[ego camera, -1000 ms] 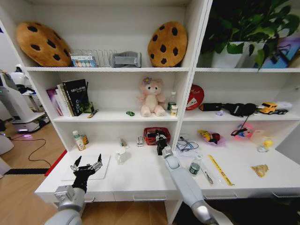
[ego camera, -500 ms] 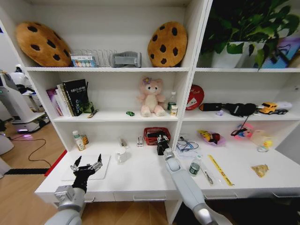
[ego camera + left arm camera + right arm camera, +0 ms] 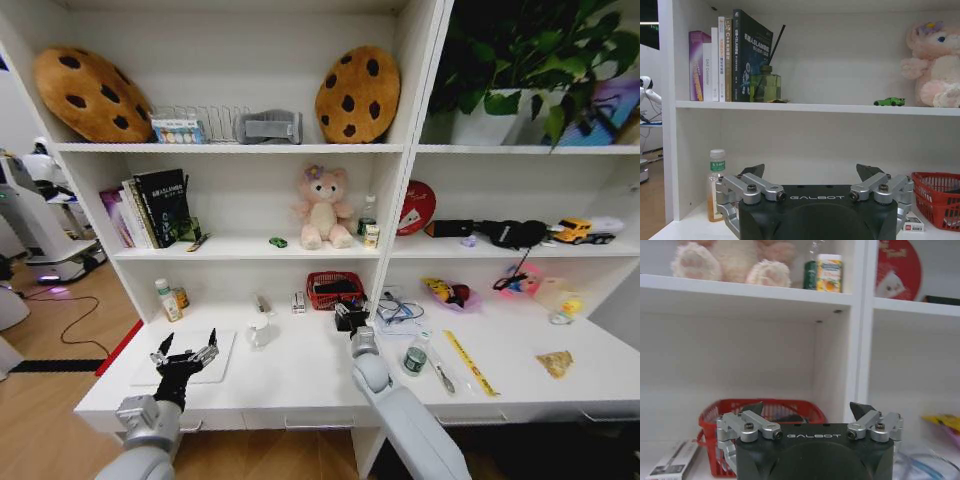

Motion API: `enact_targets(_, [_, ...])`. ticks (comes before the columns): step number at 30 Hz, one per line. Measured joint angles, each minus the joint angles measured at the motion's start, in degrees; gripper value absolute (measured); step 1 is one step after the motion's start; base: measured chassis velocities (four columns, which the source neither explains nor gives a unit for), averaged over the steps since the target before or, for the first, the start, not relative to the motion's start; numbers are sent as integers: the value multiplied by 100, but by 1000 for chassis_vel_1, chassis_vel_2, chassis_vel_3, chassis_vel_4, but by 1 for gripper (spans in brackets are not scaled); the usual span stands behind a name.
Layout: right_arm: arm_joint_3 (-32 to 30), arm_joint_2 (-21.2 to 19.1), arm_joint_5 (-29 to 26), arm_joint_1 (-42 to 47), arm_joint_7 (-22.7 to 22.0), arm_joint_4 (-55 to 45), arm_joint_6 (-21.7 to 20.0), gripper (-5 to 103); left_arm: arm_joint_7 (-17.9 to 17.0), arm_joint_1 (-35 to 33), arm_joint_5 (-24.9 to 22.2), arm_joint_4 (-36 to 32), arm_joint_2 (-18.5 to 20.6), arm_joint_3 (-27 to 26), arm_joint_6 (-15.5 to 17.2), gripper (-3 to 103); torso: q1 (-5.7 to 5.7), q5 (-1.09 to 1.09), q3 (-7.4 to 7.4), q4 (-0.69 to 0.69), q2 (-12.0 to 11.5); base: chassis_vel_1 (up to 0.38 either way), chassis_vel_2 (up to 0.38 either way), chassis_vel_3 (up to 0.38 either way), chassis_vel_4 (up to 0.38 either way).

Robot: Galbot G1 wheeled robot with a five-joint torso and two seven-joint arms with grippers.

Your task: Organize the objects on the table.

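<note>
Several small items sit on your counter [image 3: 300,375]: a mug [image 3: 259,331] near centre, a bottle [image 3: 415,360] and a yellow ruler [image 3: 468,361] off at 3 o'clock from it, a laptop [image 3: 190,358] at 9 o'clock. A green toy car [image 3: 277,242] rests on the shelf above, at 12 o'clock. Your right tool [image 3: 349,316] hangs spread and empty just at 6 o'clock of the red basket [image 3: 333,290]. Your left tool [image 3: 184,352] hovers over the laptop, fingers spread, holding nothing.
</note>
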State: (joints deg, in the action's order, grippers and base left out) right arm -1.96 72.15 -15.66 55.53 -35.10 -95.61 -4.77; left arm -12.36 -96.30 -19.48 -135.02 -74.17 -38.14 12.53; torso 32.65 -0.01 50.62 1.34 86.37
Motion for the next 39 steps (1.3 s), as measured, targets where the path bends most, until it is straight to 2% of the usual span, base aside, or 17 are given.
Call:
enact_targets(2, [135, 24, -401, 341, -1029, -468, -443, 100, 0, 0, 0, 0, 0, -1, 0, 100, -1, 0, 0, -1, 0, 0, 0, 0, 0])
enact_targets(4, [150, 41, -458, 375, -1157, -505, -490, 100, 0, 0, 0, 0, 0, 0, 0, 100, -1, 0, 0, 0, 0, 0, 0, 0, 0])
enact_targets(5, [215, 109, -665, 487, -1616, -608, -626, 100, 0, 0, 0, 0, 0, 0, 0, 100, -1, 1, 0, -1, 0, 0, 0, 0, 0])
enact_targets(7, [266, 183, -779, 575, -1965, -640, -676, 100, 0, 0, 0, 0, 0, 0, 0, 100, 0, 1, 0, -2, 0, 0, 0, 0, 0])
enact_targets(9, [269, 201, -789, 601, -2027, -640, -676, 100, 0, 0, 0, 0, 0, 0, 0, 100, -1, 1, 0, -2, 0, 0, 0, 0, 0])
enact_targets(13, [226, 292, -741, 746, -2516, -637, -623, 100, 0, 0, 0, 0, 0, 0, 0, 100, 0, 1, 0, -2, 0, 0, 0, 0, 0])
enact_targets(18, [97, 245, -241, 943, -2684, -643, -435, 100, 0, 0, 0, 0, 0, 0, 0, 100, 0, 1, 0, -1, 0, 0, 0, 0, 0])
enact_targets(27, [-73, 117, -16, 1196, -2653, -848, -315, 100, 0, 0, 0, 0, 0, 0, 0, 100, 1, 1, 1, -1, -1, 0, 0, 0, 0])
enact_targets(32, [-106, 166, 191, 1630, -2625, -1048, -235, 100, 0, 0, 0, 0, 0, 0, 0, 100, 0, 1, 1, -1, -1, 0, 0, 0, 0])
enact_targets(39, [-558, 178, 680, 2620, -2409, -1531, 28, 100, 0, 0, 0, 0, 0, 0, -1, 100, 0, 1, 1, 0, -1, 0, 0, 0, 0])
